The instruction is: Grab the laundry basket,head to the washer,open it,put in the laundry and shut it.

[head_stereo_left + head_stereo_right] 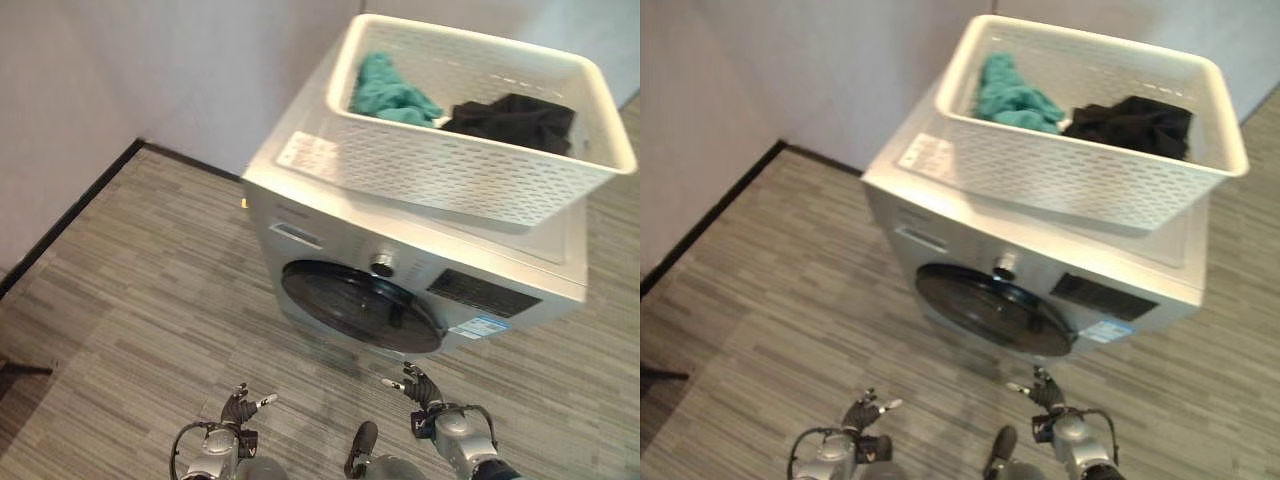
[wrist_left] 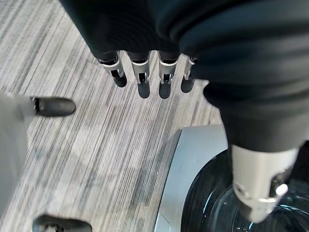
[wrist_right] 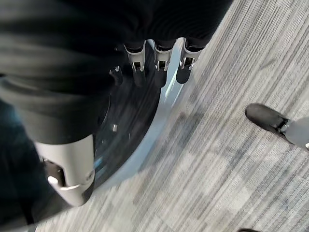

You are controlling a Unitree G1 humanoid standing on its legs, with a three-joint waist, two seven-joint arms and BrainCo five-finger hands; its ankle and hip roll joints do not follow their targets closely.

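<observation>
Up top, the white laundry basket (image 1: 470, 170) sits on the washer (image 1: 330, 225), set back from its front edge, holding a teal garment (image 1: 390, 95) and black clothing (image 1: 515, 120). Below its shut door (image 1: 360, 305), left robot hand (image 1: 240, 407) and right robot hand (image 1: 420, 385) hang spread, empty.

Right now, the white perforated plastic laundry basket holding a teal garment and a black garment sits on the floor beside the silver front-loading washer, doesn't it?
Not quite: the white perforated plastic laundry basket sits on top of the silver front-loading washer, not on the floor, as the left eye view shows. It does hold a teal garment and a black garment.
</observation>
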